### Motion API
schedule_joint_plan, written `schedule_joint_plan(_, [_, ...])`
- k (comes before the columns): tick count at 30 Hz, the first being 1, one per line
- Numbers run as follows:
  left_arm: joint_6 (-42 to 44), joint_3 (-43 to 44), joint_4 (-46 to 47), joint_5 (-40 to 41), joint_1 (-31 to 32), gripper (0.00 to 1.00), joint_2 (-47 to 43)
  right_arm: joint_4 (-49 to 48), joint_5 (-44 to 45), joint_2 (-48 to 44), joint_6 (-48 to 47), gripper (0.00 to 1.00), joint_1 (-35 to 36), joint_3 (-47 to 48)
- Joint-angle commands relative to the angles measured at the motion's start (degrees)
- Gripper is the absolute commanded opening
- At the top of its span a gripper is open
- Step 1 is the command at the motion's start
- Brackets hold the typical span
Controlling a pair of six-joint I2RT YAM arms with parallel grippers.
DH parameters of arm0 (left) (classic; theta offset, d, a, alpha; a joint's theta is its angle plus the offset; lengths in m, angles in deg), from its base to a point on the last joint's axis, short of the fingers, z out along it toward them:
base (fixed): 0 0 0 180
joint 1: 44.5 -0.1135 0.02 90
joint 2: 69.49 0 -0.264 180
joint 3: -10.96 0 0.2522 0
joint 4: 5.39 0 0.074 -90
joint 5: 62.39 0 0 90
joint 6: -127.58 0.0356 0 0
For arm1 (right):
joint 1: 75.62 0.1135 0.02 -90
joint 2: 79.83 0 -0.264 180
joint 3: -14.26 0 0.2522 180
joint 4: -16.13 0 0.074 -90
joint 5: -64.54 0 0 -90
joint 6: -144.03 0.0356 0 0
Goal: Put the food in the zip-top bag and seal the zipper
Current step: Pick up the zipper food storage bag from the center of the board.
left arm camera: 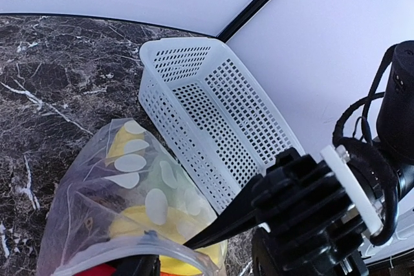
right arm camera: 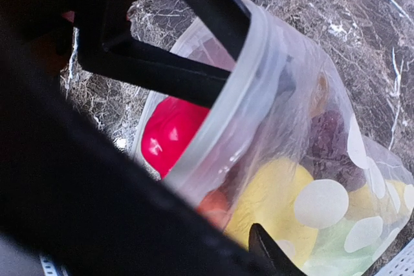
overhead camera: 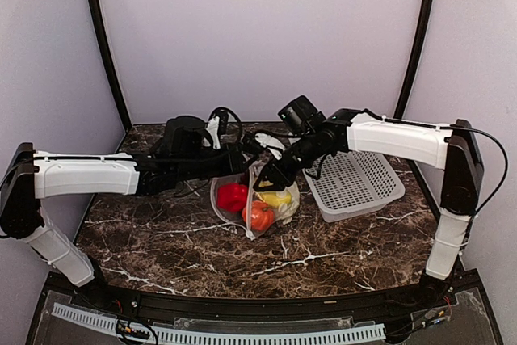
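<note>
Evidently the food is in the zip-top bag, zipper unsealed; right pincer half-open astride it, left pincer state unclear.

The zip-top bag lies on the dark marble tabletop. It is clear plastic printed with white dots, and its whitish zipper curves along the mouth. Yellow food shows through the plastic, and a sliver of a red piece sits at the mouth. The white mesh basket stands just to the bag's right, one long wall facing the camera. The black right end effector reaches one thin pointed finger to the bag's rim.
</note>
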Motion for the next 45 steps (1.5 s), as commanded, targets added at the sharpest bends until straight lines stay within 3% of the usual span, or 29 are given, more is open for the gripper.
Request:
schedule_joint_plan(1, [-0.32, 0.03, 3.18, -1.24, -0.74, 0.48, -0.14, -2.66, 0.89, -2.41, -1.59, 0.39, 0.42, -1.24])
schedule_joint_plan(9, [0.75, 1.69, 2.52, -2.09, -0.96, 0.48, 0.86, -2.64, -0.11, -1.65, -1.43, 0.00, -0.07, -0.36])
schedule_joint_plan(14, [3.83, 3.73, -0.48, -1.68, -1.05, 0.56, -0.70, -3.12, -5.12, -0.72, 1.21, 0.00, -3.90, 2.14])
schedule_joint_plan(19, [6.63, 1.36, -4.28, 1.23, -0.82, 0.65, -9.53, -6.93, -14.86, -0.91, 5.50, 0.00, -9.46, 2.62])
schedule_joint_plan(23, [6.12, -6.72, -2.82, 7.02, 1.48, 0.64, -16.57, -9.95, -17.75, -2.44, 5.74, 0.00, -10.59, 0.83])
schedule_joint_plan(26, [7.64, -11.99, -2.26, 14.27, 6.72, 0.58, -18.67, -12.40, -18.63, -4.14, 6.36, 0.00, -10.73, -0.93])
schedule_joint_plan(33, [4.55, -18.84, 6.28, 19.46, 15.72, 0.49, -11.24, -12.59, -20.05, -3.08, 7.70, 0.00, -11.05, -0.18])
schedule_joint_plan(39, [-3.02, -14.78, 1.15, 25.80, 16.70, 0.40, -5.53, -12.53, -20.18, -3.11, 8.11, 0.00, -11.25, 0.01])
schedule_joint_plan(45, [-6.03, -13.04, 5.71, 25.59, 16.62, 0.37, -0.41, -12.60, -20.46, -2.83, 8.68, 0.00, -11.23, 0.62])
